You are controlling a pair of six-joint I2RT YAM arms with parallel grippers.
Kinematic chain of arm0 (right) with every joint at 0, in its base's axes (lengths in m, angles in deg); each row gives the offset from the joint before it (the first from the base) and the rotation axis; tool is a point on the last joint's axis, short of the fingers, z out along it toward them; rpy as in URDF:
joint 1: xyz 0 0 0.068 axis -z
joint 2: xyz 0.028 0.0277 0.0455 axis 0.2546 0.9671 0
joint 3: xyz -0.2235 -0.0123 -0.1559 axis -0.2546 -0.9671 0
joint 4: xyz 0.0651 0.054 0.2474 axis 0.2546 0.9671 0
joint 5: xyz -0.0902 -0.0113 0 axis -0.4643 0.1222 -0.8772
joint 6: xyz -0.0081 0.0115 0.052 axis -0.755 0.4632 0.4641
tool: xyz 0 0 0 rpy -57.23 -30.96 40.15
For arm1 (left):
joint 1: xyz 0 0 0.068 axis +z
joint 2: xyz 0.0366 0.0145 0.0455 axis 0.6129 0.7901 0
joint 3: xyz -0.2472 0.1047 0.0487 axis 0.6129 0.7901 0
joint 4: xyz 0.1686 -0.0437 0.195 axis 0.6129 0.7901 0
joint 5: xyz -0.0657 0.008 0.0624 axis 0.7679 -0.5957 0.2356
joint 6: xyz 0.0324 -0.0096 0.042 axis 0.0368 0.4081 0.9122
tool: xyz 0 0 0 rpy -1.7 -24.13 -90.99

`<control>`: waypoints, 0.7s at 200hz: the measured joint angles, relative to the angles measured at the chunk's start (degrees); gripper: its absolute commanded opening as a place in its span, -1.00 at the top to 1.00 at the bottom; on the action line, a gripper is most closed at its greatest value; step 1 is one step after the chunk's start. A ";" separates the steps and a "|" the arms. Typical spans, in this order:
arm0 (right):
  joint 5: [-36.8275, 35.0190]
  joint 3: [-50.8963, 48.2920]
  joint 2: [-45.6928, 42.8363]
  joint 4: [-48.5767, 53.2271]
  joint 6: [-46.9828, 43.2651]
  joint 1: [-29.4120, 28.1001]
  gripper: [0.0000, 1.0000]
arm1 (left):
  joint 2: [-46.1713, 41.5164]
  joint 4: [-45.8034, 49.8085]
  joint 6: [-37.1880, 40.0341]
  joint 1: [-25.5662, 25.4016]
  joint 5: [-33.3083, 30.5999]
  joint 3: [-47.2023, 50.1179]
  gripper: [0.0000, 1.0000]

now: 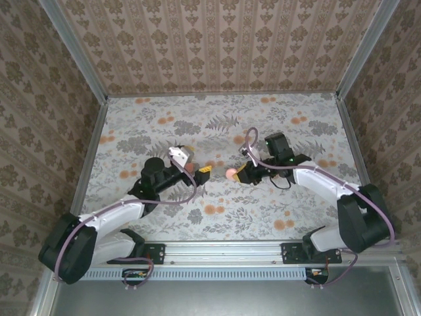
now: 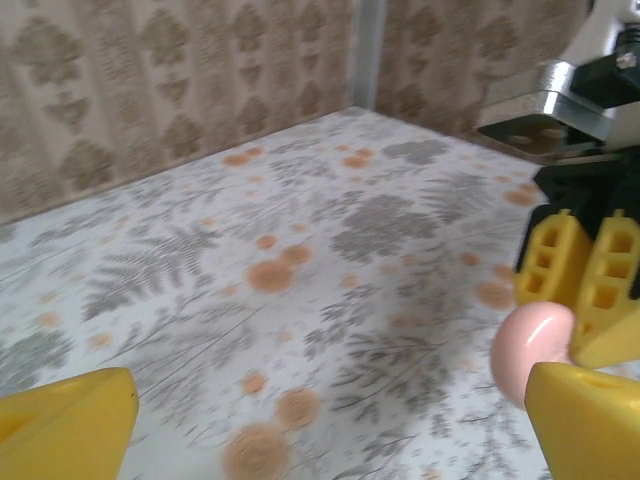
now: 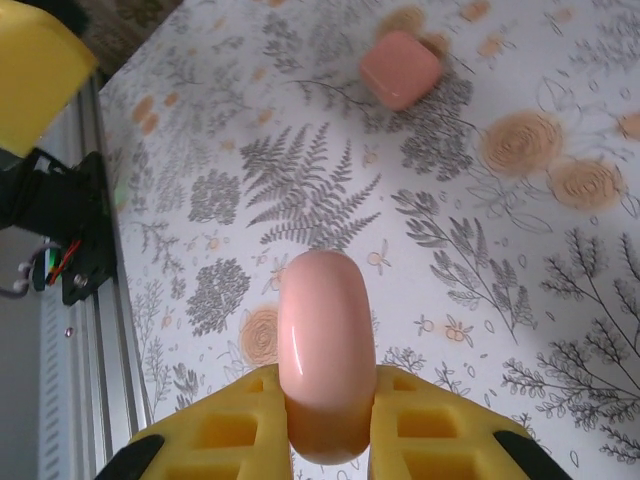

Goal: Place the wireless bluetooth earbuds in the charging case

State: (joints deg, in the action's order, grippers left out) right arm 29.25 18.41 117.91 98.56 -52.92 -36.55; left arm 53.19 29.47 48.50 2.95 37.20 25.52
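Cannot pick out earbuds among orange blossoms of table (image 1: pixel 296 210) print; whereabouts unknown. Near centre: pink disc (image 3: pixel 325 340), pinched edge-on by right gripper (image 3: pixel 325 405), seemingly off table. Left of it: salmon block (image 3: pixel 400 68), flat on print, by left gripper (image 2: pixel 320 430), spread wide, empty. Judged step: case handling, no bud seated yet. Next calls for finding buds, then fine pinch on tiny part. Unclear whether disc or block is case.

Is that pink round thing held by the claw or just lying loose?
Held: the pink disc stands on edge, clamped between the right gripper's yellow fingers.
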 measured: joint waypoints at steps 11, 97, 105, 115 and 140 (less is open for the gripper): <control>-0.42 1.84 2.08 0.79 1.62 0.00 0.75 | -0.90 2.21 -0.33 0.55 -3.04 0.00 -1.00; -1.81 15.91 21.03 3.34 13.29 -1.79 0.72 | -4.00 14.84 -4.96 5.73 -16.61 0.00 -0.99; -1.90 17.38 22.82 3.28 14.25 -1.99 0.72 | -4.55 15.50 -5.16 6.01 -17.16 0.02 -1.00; -1.95 19.12 24.90 3.28 15.37 -2.19 0.72 | -5.40 16.13 -5.18 6.12 -17.79 0.04 -1.00; -2.05 23.41 29.18 3.82 17.38 -2.78 0.72 | -7.52 17.66 -5.18 6.60 -19.04 0.31 -1.00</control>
State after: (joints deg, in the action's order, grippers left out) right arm 27.20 41.82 147.09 102.38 -35.54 -39.33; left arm 45.67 47.13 43.32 9.55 18.16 25.83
